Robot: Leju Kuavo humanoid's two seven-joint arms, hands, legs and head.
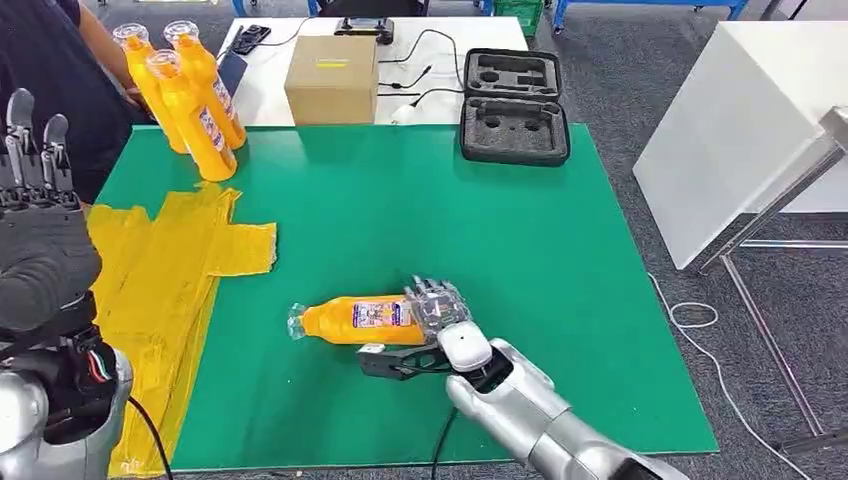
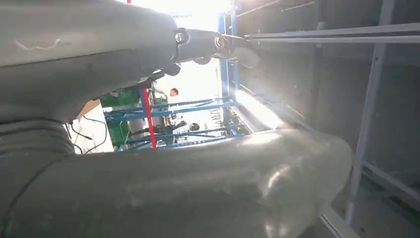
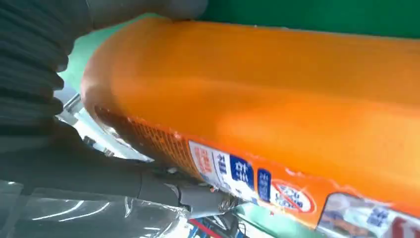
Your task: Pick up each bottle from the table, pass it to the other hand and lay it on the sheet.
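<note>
Right hand gripping an orange bottle low on the green tabletop

The green tabletop (image 1: 400, 230) fills the frame's middle, the yellow sheet (image 1: 170, 270) at its left edge. Lower centre, the orange bottle (image 1: 350, 321) lies sideways, base held in the right hand (image 1: 438, 308). Three more bottles (image 1: 185, 95) stand upper left. The left hand (image 1: 35, 180), far left, is raised, fingers straight and holding nothing.

The plastic bottle lying on its side (image 1: 355, 320) is orange with a white, blue and red label. The flat desk top (image 1: 400, 220) is bright green. The crinkled plastic sheet (image 1: 160, 270) is yellow. The cardboard box (image 1: 332, 78) is brown. The foam-lined case (image 1: 514, 105) is dark grey.
</note>
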